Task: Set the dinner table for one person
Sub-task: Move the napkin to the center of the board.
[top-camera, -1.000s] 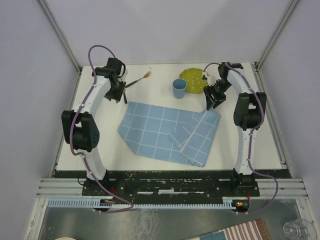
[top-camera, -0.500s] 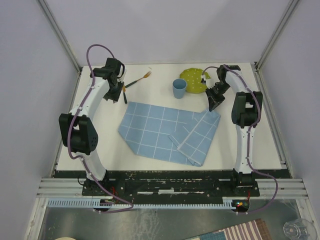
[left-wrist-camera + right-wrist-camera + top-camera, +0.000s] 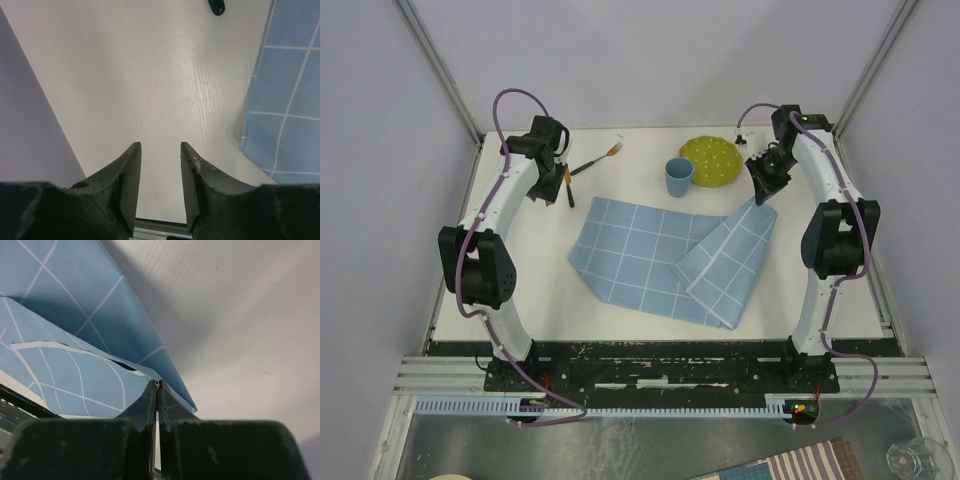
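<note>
pinching a corner of the light-blue white-grid cloth point(image 3: 640, 250) in the clamped right gripper point(image 3: 156, 385), left gripper point(image 3: 160, 148) parted, empty. better pull slow and low to unfold.

Counter point(image 3: 535, 290) is bare along the near edge and down the L side btwn L arm point(image 3: 510, 200) and cloth point(image 3: 650, 255), so a hand fits there w/o touching anything. Far side is tighter: fork point(image 3: 597, 160) far L, cup point(image 3: 679, 177) and plate point(image 3: 710, 160) just beside each other far R, open gap btwn fork and cup. R hand point(image 3: 761, 192), pinched on the cloth corner, blocks the slot next to the plate.
</note>
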`<state>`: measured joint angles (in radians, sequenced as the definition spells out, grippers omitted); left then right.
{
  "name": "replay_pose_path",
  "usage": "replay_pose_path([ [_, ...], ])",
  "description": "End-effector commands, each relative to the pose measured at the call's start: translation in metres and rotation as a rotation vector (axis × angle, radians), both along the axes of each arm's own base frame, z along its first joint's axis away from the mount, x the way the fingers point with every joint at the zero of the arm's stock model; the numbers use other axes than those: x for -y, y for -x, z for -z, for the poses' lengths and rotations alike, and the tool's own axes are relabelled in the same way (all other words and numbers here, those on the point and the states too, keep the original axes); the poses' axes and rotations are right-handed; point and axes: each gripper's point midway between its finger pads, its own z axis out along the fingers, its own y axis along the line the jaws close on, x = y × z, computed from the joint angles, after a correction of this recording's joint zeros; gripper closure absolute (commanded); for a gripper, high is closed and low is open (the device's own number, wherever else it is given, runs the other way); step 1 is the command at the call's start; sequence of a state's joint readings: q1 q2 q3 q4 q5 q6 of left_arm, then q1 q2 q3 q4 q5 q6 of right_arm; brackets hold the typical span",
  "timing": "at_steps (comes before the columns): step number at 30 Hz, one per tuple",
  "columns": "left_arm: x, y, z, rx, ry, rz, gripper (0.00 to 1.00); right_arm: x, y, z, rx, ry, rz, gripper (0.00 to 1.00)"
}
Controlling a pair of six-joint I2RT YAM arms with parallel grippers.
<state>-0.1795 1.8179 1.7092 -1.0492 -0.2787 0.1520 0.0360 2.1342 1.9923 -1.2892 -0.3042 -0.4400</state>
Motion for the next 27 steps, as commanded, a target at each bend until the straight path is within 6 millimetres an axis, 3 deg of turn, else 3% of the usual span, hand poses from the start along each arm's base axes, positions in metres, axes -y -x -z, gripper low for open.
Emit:
replay_pose_path([
  [1,0.002,-0.01,-0.009,0.038,0.026,0.021,0.56,0.023,-0.004,-0.063,0.176,0.087,0.015,0.95],
  [7,0.008,-0.009,-0.007,0.033,0.071,0.027,0.57,0.039,0.004,-0.078,0.195,0.138,0.042,0.96],
  [13,0.019,-0.012,-0.016,0.06,0.133,0.057,0.58,0.023,0.005,-0.094,0.227,0.04,0.067,0.98],
  [19,0.022,-0.014,-0.025,0.094,0.147,0.086,0.58,0.03,0.005,-0.095,0.223,0.076,0.083,0.98],
  [22,0.023,-0.013,-0.026,0.092,0.149,0.097,0.59,0.044,0.007,-0.099,0.227,0.147,0.089,0.97],
  [27,0.027,-0.012,-0.029,0.099,0.165,0.12,0.59,0.084,0.021,-0.101,0.2,0.338,0.075,0.95],
])
